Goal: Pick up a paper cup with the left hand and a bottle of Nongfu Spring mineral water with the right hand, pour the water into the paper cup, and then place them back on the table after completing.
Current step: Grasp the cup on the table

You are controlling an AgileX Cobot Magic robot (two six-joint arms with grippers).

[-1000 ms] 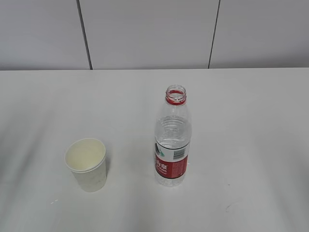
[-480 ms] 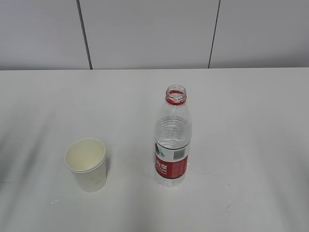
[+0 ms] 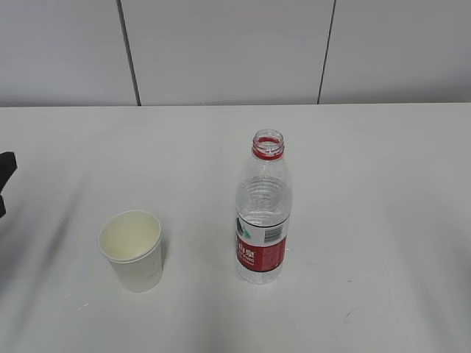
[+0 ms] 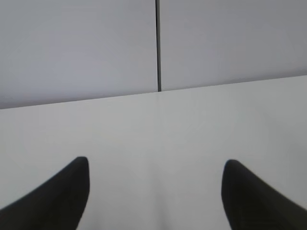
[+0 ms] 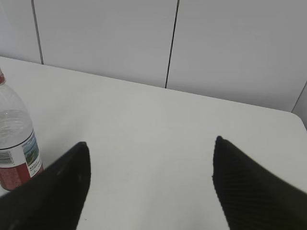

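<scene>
A white paper cup (image 3: pixel 132 250) stands upright and empty on the white table (image 3: pixel 368 184), front left. An uncapped clear bottle (image 3: pixel 263 209) with a red label and red neck ring stands upright to its right; clear water fills its lower part. The bottle also shows at the left edge of the right wrist view (image 5: pixel 14 143). My left gripper (image 4: pixel 156 165) is open over bare table; a black tip of it shows at the left edge of the exterior view (image 3: pixel 6 180), well left of the cup. My right gripper (image 5: pixel 151 146) is open and empty, to the right of the bottle.
A grey panelled wall (image 3: pixel 221 51) with dark seams runs behind the table's far edge. The table's right corner shows in the right wrist view (image 5: pixel 295 117).
A black tip of my left gripper has come into the exterior view at the left edge. The cup and the bottle have not moved.
</scene>
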